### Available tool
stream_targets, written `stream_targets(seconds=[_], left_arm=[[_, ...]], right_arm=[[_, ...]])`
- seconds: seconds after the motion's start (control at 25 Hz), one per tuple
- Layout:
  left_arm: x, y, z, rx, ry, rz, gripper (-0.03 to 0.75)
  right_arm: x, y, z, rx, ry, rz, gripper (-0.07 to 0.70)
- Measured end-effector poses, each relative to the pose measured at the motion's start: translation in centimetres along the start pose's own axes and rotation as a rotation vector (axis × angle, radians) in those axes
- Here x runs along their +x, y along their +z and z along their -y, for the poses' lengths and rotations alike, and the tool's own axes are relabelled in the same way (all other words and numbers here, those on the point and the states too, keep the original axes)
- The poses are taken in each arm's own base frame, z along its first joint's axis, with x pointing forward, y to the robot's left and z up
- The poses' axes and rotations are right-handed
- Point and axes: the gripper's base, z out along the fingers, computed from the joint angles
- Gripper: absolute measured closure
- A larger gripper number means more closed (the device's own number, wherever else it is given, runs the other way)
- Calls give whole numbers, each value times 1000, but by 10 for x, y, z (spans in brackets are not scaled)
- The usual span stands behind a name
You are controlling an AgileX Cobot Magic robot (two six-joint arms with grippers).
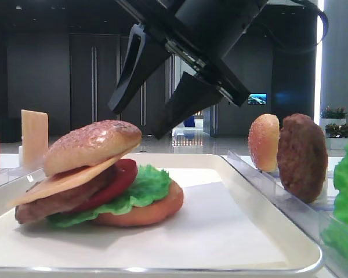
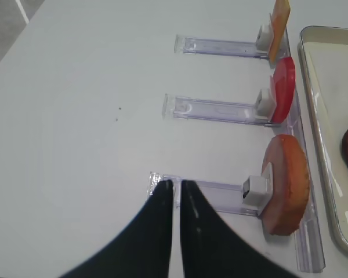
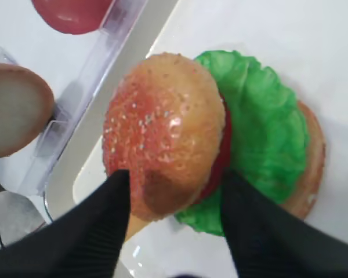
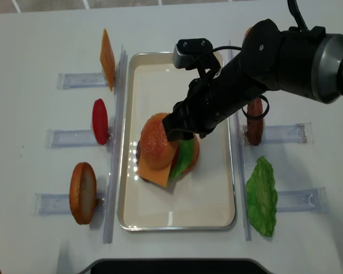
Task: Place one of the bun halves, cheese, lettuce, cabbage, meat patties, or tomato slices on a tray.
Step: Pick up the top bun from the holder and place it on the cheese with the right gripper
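The domed, sesame-speckled golden bun top [image 3: 162,133] is seen resting on the stack in the cream rimmed tray [image 1: 261,191], the right gripper [image 3: 174,191] spread apart and empty just above it, presumably for release; the left gripper [image 2: 177,191] is closed, empty.

Right claw [image 3: 174,191] agape, left claw [image 2: 177,194] closed

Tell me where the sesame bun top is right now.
The sesame bun top sits tilted on top of the stacked burger on the tray, left of centre in the overhead view, resting on the cheese slice just below the right gripper.
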Motion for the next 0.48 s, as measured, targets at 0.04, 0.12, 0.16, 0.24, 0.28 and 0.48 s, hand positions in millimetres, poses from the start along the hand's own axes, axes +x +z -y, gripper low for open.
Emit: stream_targets(seconds=[0.04,0.12,0.16,0.24,0.28,0.48], left_arm=[[0,0,0,0,1,0,685],[0,0,0,0,1,0,685],[0,0,0,0,1,0,685],[0,0,0,0,1,0,685],[0,0,0,0,1,0,685],[0,0,0,0,1,0,685]], right_arm=[[0,0,1,10,-13,-5,244],[1,-1,3,22,-29,-15,189],[2,-1,5,26,-32,-21,174],[1,-3,9,36,-33,-23,160],[1,-4,11,38,-29,-26,157],[-2,-24,20,41,-13,-9,148]])
